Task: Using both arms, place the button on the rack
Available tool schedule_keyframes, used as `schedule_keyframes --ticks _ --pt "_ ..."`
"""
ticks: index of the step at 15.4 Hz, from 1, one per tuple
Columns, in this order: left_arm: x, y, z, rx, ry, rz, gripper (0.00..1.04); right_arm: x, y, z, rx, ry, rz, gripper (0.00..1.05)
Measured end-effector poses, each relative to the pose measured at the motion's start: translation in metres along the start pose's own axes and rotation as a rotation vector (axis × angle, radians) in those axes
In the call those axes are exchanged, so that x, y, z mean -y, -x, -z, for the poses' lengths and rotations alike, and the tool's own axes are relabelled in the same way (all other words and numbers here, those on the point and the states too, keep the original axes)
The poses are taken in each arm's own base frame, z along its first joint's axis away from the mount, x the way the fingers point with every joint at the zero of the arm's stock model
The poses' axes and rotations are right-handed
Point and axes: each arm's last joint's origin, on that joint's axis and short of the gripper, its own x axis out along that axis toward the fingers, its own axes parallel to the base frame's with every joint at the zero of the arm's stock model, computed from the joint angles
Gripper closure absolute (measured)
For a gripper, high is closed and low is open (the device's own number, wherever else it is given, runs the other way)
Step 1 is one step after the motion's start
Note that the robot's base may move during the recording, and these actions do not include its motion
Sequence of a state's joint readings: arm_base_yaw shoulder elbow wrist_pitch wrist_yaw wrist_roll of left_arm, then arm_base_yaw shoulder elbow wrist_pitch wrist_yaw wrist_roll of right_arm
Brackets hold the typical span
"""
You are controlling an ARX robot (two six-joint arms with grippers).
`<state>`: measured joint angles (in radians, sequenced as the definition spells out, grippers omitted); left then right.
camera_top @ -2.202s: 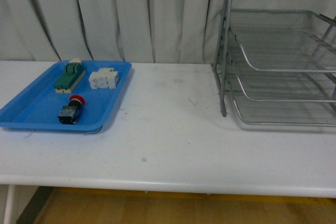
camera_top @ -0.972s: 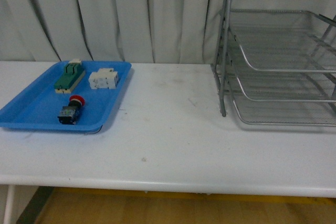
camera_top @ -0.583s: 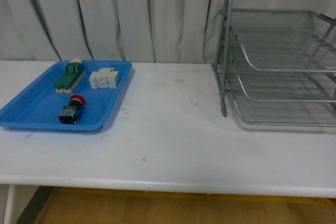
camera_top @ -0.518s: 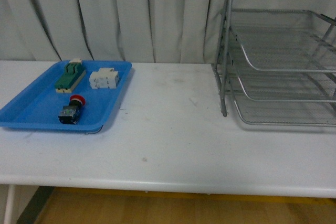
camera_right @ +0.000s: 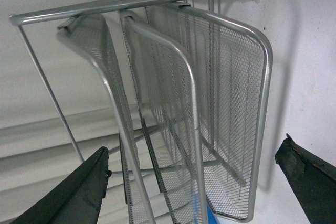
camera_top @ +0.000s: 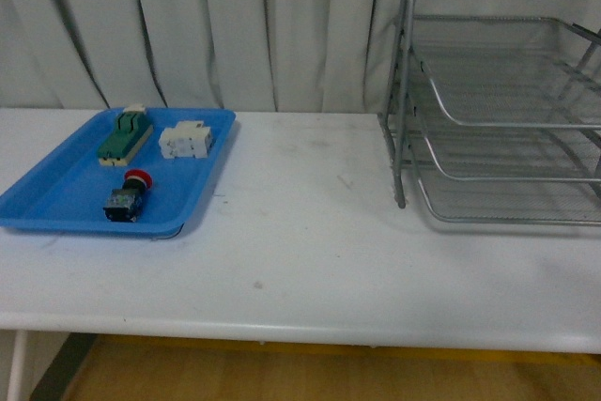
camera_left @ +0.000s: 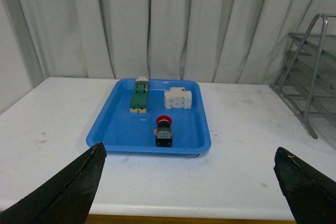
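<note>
The button (camera_top: 128, 196), red cap on a black body, lies on its side in the near part of the blue tray (camera_top: 56, 204) at the table's left. The left wrist view shows the same button (camera_left: 164, 130) well ahead of my open left gripper (camera_left: 191, 182), whose black fingertips (camera_left: 79, 182) frame the table edge with nothing between them. The silver wire-mesh rack (camera_top: 498, 110) stands at the right of the table. My right gripper (camera_right: 194, 182) is open, facing the rack's mesh trays (camera_right: 220, 103) from close by. Neither arm shows in the front view.
In the blue tray a green block (camera_top: 125, 138) and a white block (camera_top: 185, 141) lie behind the button. White curtains (camera_top: 235, 25) hang behind the table. The white tabletop (camera_top: 310, 232) stretches between tray and rack; its front edge runs near the bottom.
</note>
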<state>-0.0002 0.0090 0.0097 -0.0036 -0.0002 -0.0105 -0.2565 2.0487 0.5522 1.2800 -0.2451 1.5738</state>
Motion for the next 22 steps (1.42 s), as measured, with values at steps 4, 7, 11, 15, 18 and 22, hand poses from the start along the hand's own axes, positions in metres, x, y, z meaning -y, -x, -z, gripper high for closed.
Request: schedule_keyframes --ticks 4,7,11,15,18,22 --pt "0.000 0.000 0.000 0.000 0.000 0.000 0.07 0.014 -0.035 0.019 -0.065 -0.094 0.015 0.06" --pt "0.000 0.000 0.000 0.000 0.000 0.000 0.07 0.008 -0.045 0.031 -0.105 -0.075 -0.013 0.06" --pt "0.000 0.000 0.000 -0.001 0.000 0.000 0.07 0.018 -0.058 0.043 -0.166 -0.029 0.000 0.06" --pt "0.000 0.000 0.000 0.000 0.000 0.000 0.07 0.013 -0.072 0.041 -0.177 0.017 -0.038 0.13" --pt "0.000 0.000 0.000 0.000 0.000 0.000 0.07 0.014 -0.086 0.043 -0.200 0.077 -0.060 0.48" --pt "0.000 0.000 0.000 0.000 0.000 0.000 0.07 0.015 -0.092 0.042 -0.201 0.119 -0.069 0.95"
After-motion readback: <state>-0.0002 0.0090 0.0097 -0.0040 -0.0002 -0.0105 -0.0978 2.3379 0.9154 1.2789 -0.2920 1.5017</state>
